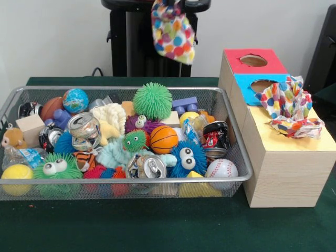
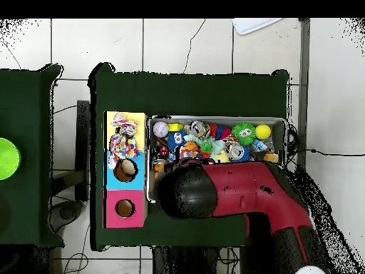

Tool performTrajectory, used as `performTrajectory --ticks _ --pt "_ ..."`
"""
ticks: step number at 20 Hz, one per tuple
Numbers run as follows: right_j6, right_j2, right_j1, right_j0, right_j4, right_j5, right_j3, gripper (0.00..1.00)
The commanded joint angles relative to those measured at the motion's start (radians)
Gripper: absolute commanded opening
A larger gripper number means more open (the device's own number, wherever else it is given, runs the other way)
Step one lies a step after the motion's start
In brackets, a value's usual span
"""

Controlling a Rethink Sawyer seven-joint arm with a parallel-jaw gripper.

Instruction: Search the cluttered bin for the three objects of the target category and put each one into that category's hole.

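A polka-dot cloth hangs in the air above the far side of the wire mesh bin, held at the picture's top edge by my gripper, which is shut on it. A second polka-dot cloth lies crumpled on the yellow end of the wooden box, hiding any hole there. The box's blue hole and red hole are uncovered. In the overhead view the red arm covers the near half of the bin and hides the gripper; the cloth on the box shows.
The bin is packed with fuzzy balls such as a green one, crushed cans, a baseball, a small basketball, a globe ball and wooden blocks. The box stands right beside the bin on green cloth.
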Motion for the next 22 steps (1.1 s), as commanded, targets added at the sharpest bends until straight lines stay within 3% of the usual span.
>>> performTrajectory --ticks 1,7,12,22 --pt "0.188 -0.075 -0.078 0.044 0.083 0.177 -0.001 0.0" --pt "0.271 -0.093 -0.073 0.132 0.128 0.205 -0.073 0.0" --pt "0.402 -0.128 -0.028 0.235 0.139 0.222 -0.146 0.0" --pt "0.563 -0.217 0.101 0.402 0.141 0.136 -0.241 0.0"
